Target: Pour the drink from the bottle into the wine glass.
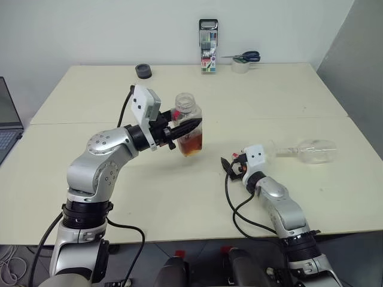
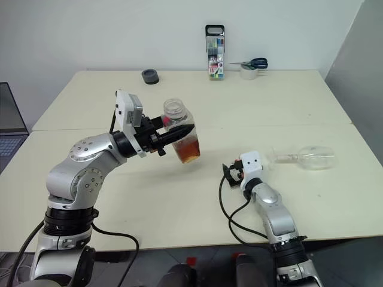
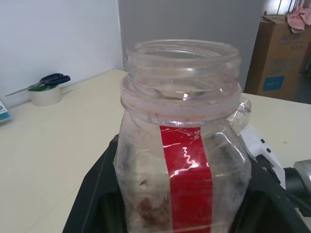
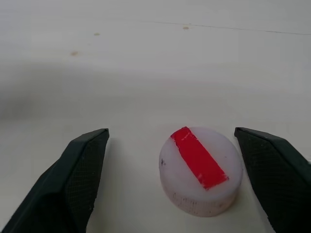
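No brand name can be read anywhere; the bottle [image 3: 182, 145] carries only a plain red strip with a thin white squiggle down its side, and the small white cap [image 4: 201, 170] bears a red strip across its top. The tall case [image 1: 208, 45] standing at the table's [image 1: 90, 89] far edge has print too small to make out.

The left gripper [image 1: 182, 127] is clamped on the bottle's body and holds it above the table, uncapped, mouth up and slightly tilted. The drink [image 1: 191, 144] sits amber-brown in the lower part of the bottle.

To the right of the bottle, the right gripper [image 4: 175, 179] rests low at the table with its fingers [image 4: 80, 170] spread wide; the cap lies between them, seemingly touching neither. Further right of the bottle, beyond that gripper, the wine glass [image 1: 314, 150] lies on its side on the table, its stem pointing toward the gripper.
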{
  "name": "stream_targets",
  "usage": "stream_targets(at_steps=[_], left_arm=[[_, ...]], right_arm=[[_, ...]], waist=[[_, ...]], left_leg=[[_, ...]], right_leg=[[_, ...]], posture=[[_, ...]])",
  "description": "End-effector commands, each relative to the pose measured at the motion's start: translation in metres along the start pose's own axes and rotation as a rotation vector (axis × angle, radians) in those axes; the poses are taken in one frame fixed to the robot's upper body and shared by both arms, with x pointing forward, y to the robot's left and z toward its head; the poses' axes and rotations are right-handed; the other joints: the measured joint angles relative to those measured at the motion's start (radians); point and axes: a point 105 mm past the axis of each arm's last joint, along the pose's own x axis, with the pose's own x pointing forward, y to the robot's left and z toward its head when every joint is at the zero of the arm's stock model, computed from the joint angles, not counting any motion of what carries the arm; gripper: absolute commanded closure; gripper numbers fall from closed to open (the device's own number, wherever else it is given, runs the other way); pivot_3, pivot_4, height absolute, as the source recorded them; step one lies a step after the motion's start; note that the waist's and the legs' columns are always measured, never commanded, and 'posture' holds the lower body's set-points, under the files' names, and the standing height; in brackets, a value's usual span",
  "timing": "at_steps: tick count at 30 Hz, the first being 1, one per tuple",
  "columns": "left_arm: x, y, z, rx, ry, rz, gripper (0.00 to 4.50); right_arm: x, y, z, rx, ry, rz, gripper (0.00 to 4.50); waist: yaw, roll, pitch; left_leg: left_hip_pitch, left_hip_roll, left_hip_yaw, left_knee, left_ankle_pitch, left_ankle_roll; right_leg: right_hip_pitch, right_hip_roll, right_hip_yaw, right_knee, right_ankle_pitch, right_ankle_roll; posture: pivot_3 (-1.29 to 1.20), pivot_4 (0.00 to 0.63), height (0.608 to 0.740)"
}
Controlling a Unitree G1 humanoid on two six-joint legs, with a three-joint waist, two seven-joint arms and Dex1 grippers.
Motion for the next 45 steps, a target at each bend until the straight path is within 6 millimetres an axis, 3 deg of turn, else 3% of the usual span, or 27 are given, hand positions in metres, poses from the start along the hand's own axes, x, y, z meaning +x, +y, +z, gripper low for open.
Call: stream_targets(at_steps=[1, 4, 7, 10, 14, 23, 37, 45], left_arm=[[-0.006, 0.009, 0.022, 0.063, -0.065, 0.049, 2.59], [-0.016, 0.040, 0.023, 0.092, -0.064, 0.210, 2.59], [-0.024, 0.065, 0.014, 0.134, -0.020, 0.348, 2.59], [-0.044, 0.102, 0.002, 0.181, 0.030, 0.580, 2.59], [-0.062, 0.126, -0.003, 0.135, -0.020, 0.765, 2.59], [-0.103, 0.149, -0.029, 0.065, -0.063, 0.968, 2.59], [-0.123, 0.153, -0.073, -0.017, -0.022, 0.967, 2.59], [-0.132, 0.155, -0.079, -0.037, 0.001, 0.976, 0.16]], right_arm=[[-0.011, 0.003, 0.044, -0.099, -0.151, 0.059, 0.04], [-0.033, 0.018, 0.092, -0.183, -0.284, 0.200, 0.04], [-0.046, 0.029, 0.115, -0.197, -0.315, 0.299, 0.04], [-0.066, 0.052, 0.152, -0.126, -0.356, 0.519, 0.04], [-0.076, 0.064, 0.173, -0.087, -0.347, 0.676, 0.04], [-0.068, 0.073, 0.184, -0.087, -0.344, 0.712, 0.04], [-0.064, 0.077, 0.185, -0.105, -0.341, 0.712, 0.04], [-0.063, 0.076, 0.180, -0.100, -0.329, 0.695, 0.00]], waist=[[0.000, 0.000, 0.000], [0.000, 0.000, 0.000], [-0.003, 0.000, 0.000], [-0.002, 0.000, 0.000], [0.002, 0.000, 0.000], [0.005, -0.001, 0.000], [0.004, -0.001, -0.001], [0.003, -0.001, -0.001]], left_leg=[[0.000, 0.000, 0.000, 0.000, 0.000, 0.000], [0.000, 0.000, 0.000, 0.000, 0.000, 0.000], [0.000, 0.001, -0.001, 0.000, 0.000, 0.000], [0.000, 0.001, -0.003, 0.000, 0.000, 0.000], [-0.001, 0.001, -0.004, 0.000, 0.000, 0.000], [-0.002, -0.002, -0.003, 0.000, 0.000, 0.000], [-0.002, -0.002, -0.003, 0.000, 0.000, 0.000], [-0.002, -0.002, -0.003, 0.000, 0.000, 0.000]], right_leg=[[0.000, 0.000, 0.000, 0.000, 0.000, 0.000], [0.000, 0.000, 0.000, 0.000, 0.000, 0.000], [0.000, 0.000, -0.001, 0.000, 0.000, 0.000], [0.000, 0.000, -0.002, 0.000, 0.000, 0.000], [0.000, -0.001, -0.004, -0.001, 0.000, 0.000], [-0.001, -0.005, -0.004, -0.002, 0.000, 0.000], [-0.001, -0.005, -0.004, -0.001, 0.000, 0.000], [-0.001, -0.005, -0.004, -0.001, 0.000, 0.000]], posture=[[0.00, 0.150, 0.740], [0.00, 0.150, 0.740], [0.00, 0.150, 0.740], [0.00, 0.150, 0.740], [0.00, 0.150, 0.740], [0.00, 0.150, 0.740], [0.00, 0.150, 0.740], [0.00, 0.150, 0.740]])
